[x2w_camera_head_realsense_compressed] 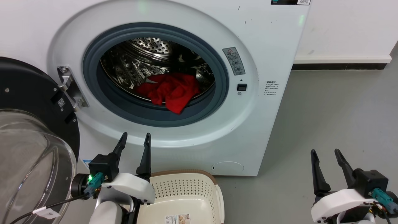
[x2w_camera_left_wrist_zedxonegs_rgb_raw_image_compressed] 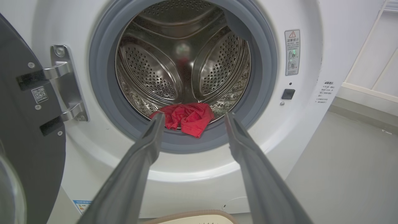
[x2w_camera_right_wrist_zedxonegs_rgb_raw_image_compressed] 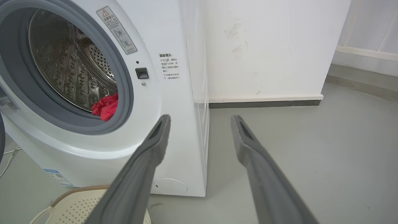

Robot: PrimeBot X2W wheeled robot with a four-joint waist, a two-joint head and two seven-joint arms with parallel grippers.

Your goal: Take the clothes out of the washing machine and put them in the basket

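Looks like the very start of the reach, with nothing taken out yet. To do it well, send the left hand (x2w_camera_head_realsense_compressed: 136, 134) forward and up into the large white front-loading washing machine (x2w_camera_head_realsense_compressed: 267, 46), through the round opening with the grey rubber rim (x2w_camera_head_realsense_compressed: 124, 109), straight toward the soft bright red clothes (x2w_camera_head_realsense_compressed: 171, 90). Aimed well in the left wrist view, with the red heap between the two long dark fingers (x2w_camera_left_wrist_zedxonegs_rgb_raw_image_compressed: 140, 161). Pass over the rim, not into it. Come down on the thick middle of the heap, not on the thin corner hanging over the rim, and close on a good fold. Keep clear of the black-framed glass door (x2w_camera_head_realsense_compressed: 34, 93), open at the left.

Left hand: spread wide, holding nothing. Right hand (x2w_camera_head_realsense_compressed: 325, 151): also wide and holding nothing, low above the grey floor (x2w_camera_head_realsense_compressed: 326, 109), well apart from the clothes.

Shiny perforated steel drum (x2w_camera_head_realsense_compressed: 140, 65): red heap at its front bottom edge, nothing else seen inside; cannot tell whether one garment or two.

Cream plastic perforated basket (x2w_camera_head_realsense_compressed: 186, 172) with brown woven-look rim: on the floor just in front of the washing machine, below the opening, just beside the left hand. No cloth in its visible part, only a paper label (x2w_camera_head_realsense_compressed: 177, 218) on the bottom.
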